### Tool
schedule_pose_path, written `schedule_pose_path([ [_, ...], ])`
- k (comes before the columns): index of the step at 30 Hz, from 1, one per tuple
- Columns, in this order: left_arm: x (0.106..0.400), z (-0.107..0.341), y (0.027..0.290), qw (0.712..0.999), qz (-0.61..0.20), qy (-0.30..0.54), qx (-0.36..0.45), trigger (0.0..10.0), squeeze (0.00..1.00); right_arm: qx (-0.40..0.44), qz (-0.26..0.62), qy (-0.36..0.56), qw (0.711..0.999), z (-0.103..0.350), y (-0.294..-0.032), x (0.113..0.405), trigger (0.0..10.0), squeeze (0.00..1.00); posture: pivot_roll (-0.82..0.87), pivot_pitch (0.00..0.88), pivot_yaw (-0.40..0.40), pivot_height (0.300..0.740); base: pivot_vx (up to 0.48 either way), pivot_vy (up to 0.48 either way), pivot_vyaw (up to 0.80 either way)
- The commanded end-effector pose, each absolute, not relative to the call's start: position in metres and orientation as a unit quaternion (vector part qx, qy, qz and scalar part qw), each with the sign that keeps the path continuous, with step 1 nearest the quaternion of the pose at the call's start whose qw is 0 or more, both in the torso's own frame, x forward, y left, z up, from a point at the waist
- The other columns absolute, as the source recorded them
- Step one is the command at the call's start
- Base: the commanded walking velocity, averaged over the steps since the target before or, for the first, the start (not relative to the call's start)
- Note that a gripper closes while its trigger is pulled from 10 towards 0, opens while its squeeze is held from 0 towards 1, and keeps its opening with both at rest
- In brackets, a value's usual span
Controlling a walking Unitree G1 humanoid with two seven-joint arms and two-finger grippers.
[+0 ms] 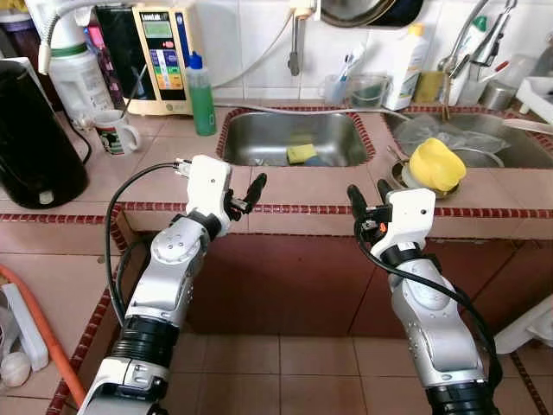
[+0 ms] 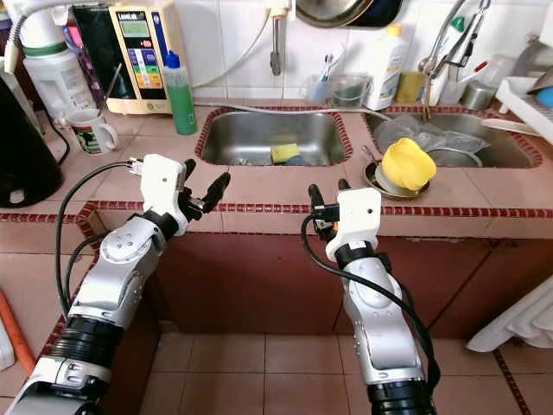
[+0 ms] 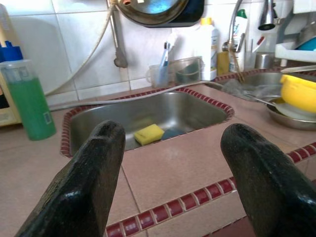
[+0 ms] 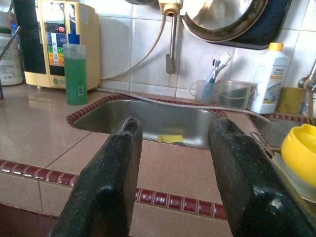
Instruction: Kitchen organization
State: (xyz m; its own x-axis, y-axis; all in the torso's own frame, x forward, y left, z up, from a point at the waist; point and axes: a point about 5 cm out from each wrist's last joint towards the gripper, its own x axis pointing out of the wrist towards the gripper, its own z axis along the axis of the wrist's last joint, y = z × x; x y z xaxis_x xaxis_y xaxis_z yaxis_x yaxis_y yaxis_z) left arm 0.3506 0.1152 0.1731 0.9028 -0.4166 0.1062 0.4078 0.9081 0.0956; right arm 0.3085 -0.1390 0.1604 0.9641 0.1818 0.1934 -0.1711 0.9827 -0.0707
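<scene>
Both arms were raised with elbows bent before the tiled surface [image 1: 285, 186]. The left gripper [image 1: 244, 195] and right gripper [image 1: 366, 197] hovered at its near edge, fingers spread apart, empty. The yellow sponge [image 1: 301, 153] lay in the far sink [image 1: 259, 138]; a yellow bowl [image 1: 437, 164] sat to the right.

The pan [image 4: 232, 19] on the wall is cut off by the top edge. The kettle [image 1: 34, 130] runs off the left edge. Labels on the white bottle [image 4: 266, 79] are too small to read.
</scene>
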Motion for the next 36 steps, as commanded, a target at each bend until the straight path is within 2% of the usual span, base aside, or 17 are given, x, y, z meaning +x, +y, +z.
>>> schedule_pose_path([
  [1,0.349,0.175,0.118,0.975,-0.210,-0.066,0.038,10.0,0.00,-0.027,0.095,-0.101,0.990,0.162,-0.137,0.310,10.0,0.00,-0.06,0.000,0.026,0.740,0.000,0.000,0.00],
  [14,0.348,0.177,0.118,0.972,-0.222,-0.070,0.022,10.0,0.00,-0.025,0.099,-0.105,0.989,0.165,-0.135,0.315,10.0,0.00,-0.05,0.000,0.023,0.740,0.000,0.000,0.00],
  [36,0.348,0.181,0.116,0.969,-0.236,-0.072,0.018,10.0,0.00,-0.016,0.110,-0.110,0.988,0.166,-0.126,0.316,10.0,0.00,-0.05,0.000,0.029,0.740,0.403,0.000,0.00],
])
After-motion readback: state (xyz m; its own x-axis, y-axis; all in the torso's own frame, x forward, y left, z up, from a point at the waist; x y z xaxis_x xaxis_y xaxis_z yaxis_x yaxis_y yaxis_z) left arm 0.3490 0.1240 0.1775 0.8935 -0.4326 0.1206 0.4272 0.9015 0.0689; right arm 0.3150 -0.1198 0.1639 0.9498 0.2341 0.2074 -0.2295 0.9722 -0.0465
